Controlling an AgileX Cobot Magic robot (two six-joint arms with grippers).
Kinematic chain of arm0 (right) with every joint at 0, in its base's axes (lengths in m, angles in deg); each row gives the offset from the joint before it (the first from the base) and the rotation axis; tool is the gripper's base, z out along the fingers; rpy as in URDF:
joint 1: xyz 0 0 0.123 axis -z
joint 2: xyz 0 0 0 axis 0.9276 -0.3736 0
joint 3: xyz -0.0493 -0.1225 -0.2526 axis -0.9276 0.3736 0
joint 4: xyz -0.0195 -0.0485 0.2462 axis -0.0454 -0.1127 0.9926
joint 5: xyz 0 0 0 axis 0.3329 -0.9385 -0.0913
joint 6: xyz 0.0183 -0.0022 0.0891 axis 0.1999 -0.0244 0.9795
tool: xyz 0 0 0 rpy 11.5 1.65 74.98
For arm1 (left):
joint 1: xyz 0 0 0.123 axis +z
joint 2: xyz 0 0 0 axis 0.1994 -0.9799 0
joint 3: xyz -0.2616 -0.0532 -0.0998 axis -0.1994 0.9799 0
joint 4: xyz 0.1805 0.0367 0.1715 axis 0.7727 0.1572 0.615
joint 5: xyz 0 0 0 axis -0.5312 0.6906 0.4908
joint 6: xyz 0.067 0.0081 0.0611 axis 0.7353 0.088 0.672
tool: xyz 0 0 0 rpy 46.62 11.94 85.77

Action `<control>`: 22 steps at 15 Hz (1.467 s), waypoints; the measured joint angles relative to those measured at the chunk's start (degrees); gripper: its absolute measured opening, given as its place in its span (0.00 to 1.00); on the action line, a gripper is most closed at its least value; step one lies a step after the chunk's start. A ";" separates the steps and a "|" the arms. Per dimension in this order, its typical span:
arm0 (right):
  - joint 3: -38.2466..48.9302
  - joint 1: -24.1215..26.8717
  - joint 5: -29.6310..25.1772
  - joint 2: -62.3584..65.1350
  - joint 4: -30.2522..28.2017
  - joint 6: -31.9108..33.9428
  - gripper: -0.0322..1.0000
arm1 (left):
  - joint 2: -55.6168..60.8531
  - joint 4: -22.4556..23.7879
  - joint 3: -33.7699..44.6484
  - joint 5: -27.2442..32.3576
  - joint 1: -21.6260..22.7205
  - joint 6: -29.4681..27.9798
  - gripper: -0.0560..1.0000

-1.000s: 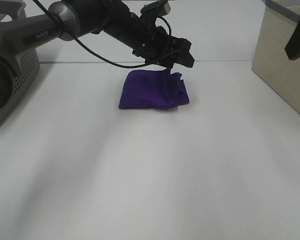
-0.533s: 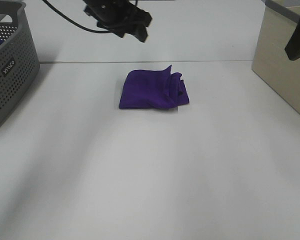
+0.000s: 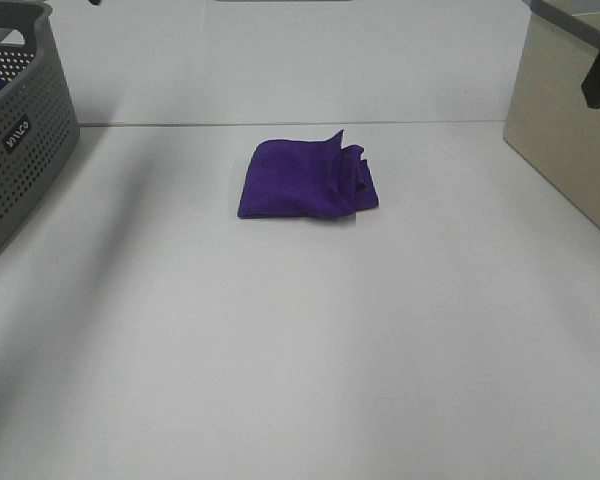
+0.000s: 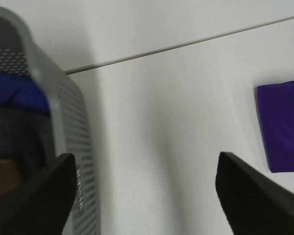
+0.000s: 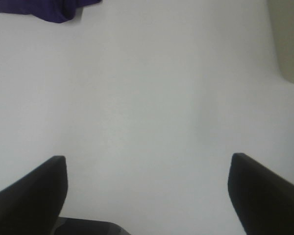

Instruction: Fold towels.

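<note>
- Right now the soft purple folded towel (image 3: 308, 180) lies on the flat white table (image 3: 300, 340), near the middle, toward the back.
- Nothing touches it.
- At the table's left edge stands a grey plastic basket with little holes (image 3: 20, 130), with blue cloth (image 4: 17, 93) inside.
- A beige box (image 3: 570, 120) stands at the right.
- The left gripper (image 4: 147, 196) is spread wide, holding nothing, beside the basket.
- The right gripper (image 5: 147, 196) is spread wide too, over bare table.

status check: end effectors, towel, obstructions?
Both end effectors, left and right, open, empty. Deep purple microfibre towel folded on white table. Nothing blocking.
</note>
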 joint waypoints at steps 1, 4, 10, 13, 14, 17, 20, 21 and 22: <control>-1.09 0.00 -0.52 0.17 -1.55 0.86 0.86 | 4.58 0.00 5.33 0.00 2.46 -0.06 0.74; -1.72 0.00 -0.63 4.53 -2.12 1.32 0.86 | 21.60 0.63 25.44 0.06 9.85 -0.23 0.74; 12.78 0.00 -1.03 33.98 -2.06 0.74 0.86 | 66.41 1.83 64.29 -0.97 11.46 1.15 0.74; 20.23 0.00 -1.20 47.21 -2.06 0.69 0.86 | 85.71 2.18 75.92 -1.03 11.46 1.26 0.74; 21.49 0.00 -1.20 49.10 -2.12 0.69 0.86 | 88.52 2.18 77.75 -0.97 11.46 1.26 0.74; 29.91 0.00 0.34 62.05 -3.90 -2.12 0.86 | 106.80 2.69 86.06 -0.92 11.46 1.26 0.74; 36.67 0.00 2.06 71.85 -4.70 -3.50 0.86 | 119.29 3.04 91.10 -0.63 11.46 1.26 0.74; 38.79 0.00 2.75 74.03 -4.70 -3.72 0.86 | 121.87 3.04 92.76 -0.40 11.46 1.26 0.74; 39.59 0.00 2.92 74.89 -4.70 -3.78 0.86 | 122.44 3.04 94.08 0.06 11.46 1.26 0.74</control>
